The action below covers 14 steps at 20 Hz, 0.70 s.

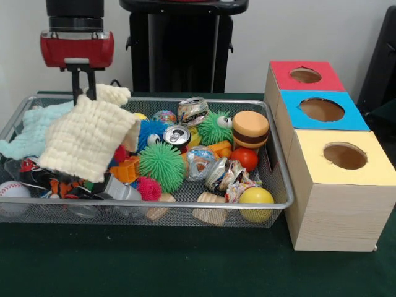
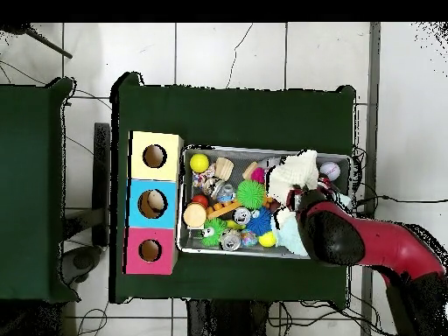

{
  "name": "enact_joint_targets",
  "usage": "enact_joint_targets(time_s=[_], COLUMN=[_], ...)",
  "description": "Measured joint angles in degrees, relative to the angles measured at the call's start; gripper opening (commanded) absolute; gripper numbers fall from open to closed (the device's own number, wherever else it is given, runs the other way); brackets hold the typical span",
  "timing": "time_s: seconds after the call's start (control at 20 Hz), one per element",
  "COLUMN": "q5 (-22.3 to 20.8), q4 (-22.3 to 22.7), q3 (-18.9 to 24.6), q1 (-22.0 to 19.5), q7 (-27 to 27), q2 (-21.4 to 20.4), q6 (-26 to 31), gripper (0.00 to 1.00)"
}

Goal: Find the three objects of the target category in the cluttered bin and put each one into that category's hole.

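Observation:
The wire-mesh bin (image 1: pixel 185 204) sits on the green table, full of mixed clutter. It also shows in the overhead view (image 2: pixel 262 150). My gripper (image 1: pixel 83 93) hangs over the bin's left end in the front view. It is shut on a cream knitted cloth (image 1: pixel 86 139), which hangs from it, lifted above the clutter. In the overhead view the cloth (image 2: pixel 293 175) shows beside the arm's red and black head (image 2: pixel 332 236), which hides the gripper. Three wooden boxes stand beside the bin, each with a round hole: red top (image 1: pixel 304 75), blue top (image 1: pixel 322 110), yellow top (image 1: pixel 344 158).
In the bin lie a light blue cloth (image 1: pixel 31 133), a green spiky ball (image 1: pixel 162 166), crushed cans (image 1: pixel 193 111), a toy burger (image 1: pixel 250 129), a yellow ball (image 1: pixel 255 199), a baseball (image 1: pixel 12 193) and wooden pieces. The robot's pedestal stands behind the bin.

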Motion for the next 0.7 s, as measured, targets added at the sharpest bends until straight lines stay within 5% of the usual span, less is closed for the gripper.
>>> enact_joint_targets(time_s=[0.25, 0.3, 0.7], q5=[-0.3, -1.8, -4.9], q4=[0.0, 0.0, 0.0], q3=[2.4, 3.5, 3.9], q1=[-3.1, -4.1, -3.4], q7=[0.0, 0.0, 0.0], q2=[0.1, 0.1, 0.0], q6=[2.4, 3.3, 3.4], gripper=[0.00, 1.00, 1.00])
